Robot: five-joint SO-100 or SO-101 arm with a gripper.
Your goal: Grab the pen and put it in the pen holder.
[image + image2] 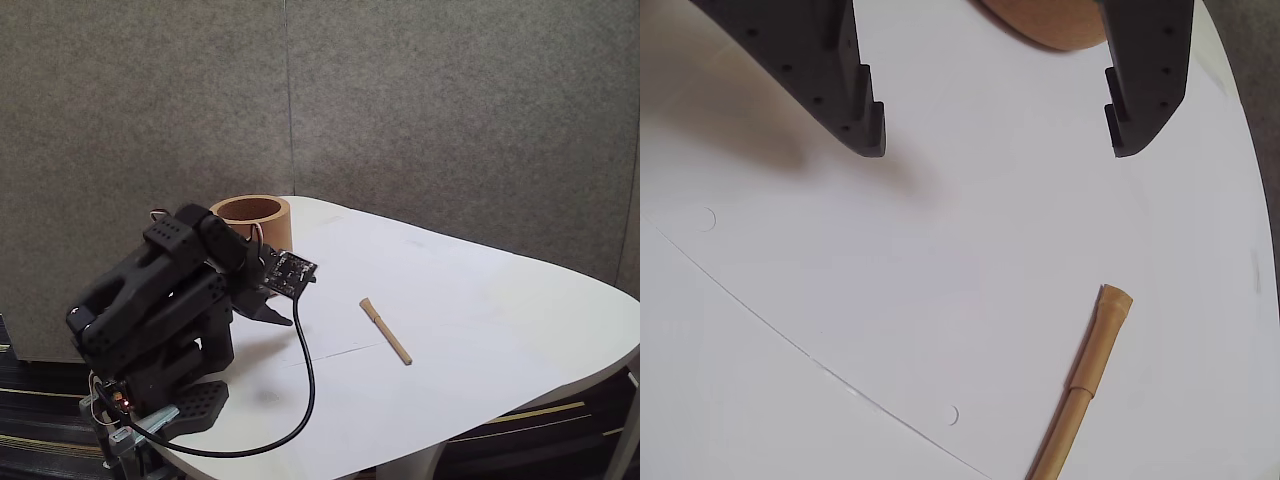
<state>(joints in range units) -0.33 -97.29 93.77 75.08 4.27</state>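
Arm folded low, jaws wide apart and empty over the white tabletop (470, 300).
In the wrist view the gripper (996, 140) hangs above bare surface; the pen (1086, 376) lies flat, well apart, lower right. The pen holder (251, 220) stands at the far left edge in the fixed view. No readable writing.

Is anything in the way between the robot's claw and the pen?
No, nothing visible. In the wrist view the gripper hangs open over bare white table, and the pen lies flat a little farther on. The black cable curves closer to the arm's base, off that path.
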